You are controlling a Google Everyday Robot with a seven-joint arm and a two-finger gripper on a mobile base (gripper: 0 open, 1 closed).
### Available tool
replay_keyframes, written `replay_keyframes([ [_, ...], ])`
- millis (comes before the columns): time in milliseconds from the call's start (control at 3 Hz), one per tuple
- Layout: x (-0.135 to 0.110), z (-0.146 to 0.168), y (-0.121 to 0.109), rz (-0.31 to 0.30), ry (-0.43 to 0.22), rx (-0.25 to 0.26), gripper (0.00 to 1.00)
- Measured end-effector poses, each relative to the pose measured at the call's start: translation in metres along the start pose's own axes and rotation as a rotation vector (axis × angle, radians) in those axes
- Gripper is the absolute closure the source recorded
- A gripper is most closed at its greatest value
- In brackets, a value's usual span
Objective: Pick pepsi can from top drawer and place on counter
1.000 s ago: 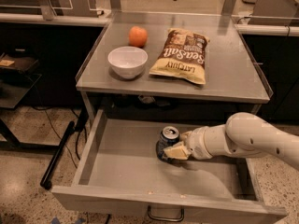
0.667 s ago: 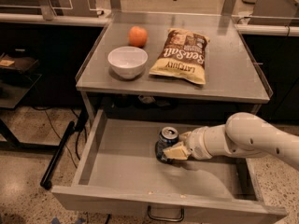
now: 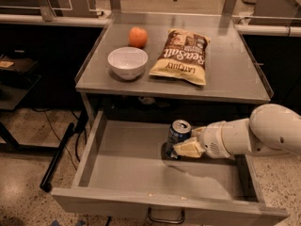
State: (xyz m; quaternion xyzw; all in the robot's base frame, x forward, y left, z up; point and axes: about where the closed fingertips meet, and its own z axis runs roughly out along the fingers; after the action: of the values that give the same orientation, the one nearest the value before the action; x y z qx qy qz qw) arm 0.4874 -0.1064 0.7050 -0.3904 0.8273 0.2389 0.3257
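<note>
Reaching in from the right with the tool (image 3: pixel 181 149), down inside the open top drawer (image 3: pixel 127 168). Pinching the low part of the pepsi can (image 3: pixel 178 130), with the can's silver top up. Up past the tool, on the tabletop (image 3: pixel 230 74): a white bowl (image 3: pixel 127 62), an orange fruit (image 3: pixel 138 36) just behind it, and a Sea Salt chip bag (image 3: pixel 181 56) lying flat beside the bowl. Down in front of the tool, a dark loop handle (image 3: pixel 166 217) on the drawer front.
</note>
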Motion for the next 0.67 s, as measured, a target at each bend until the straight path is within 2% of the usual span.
replay_keyframes([
  [333, -0.009, -0.051, 0.006, 0.043, 0.03, 0.06, 1.0],
  [667, -0.026, -0.102, -0.005, 0.064, 0.028, 0.163, 1.0],
])
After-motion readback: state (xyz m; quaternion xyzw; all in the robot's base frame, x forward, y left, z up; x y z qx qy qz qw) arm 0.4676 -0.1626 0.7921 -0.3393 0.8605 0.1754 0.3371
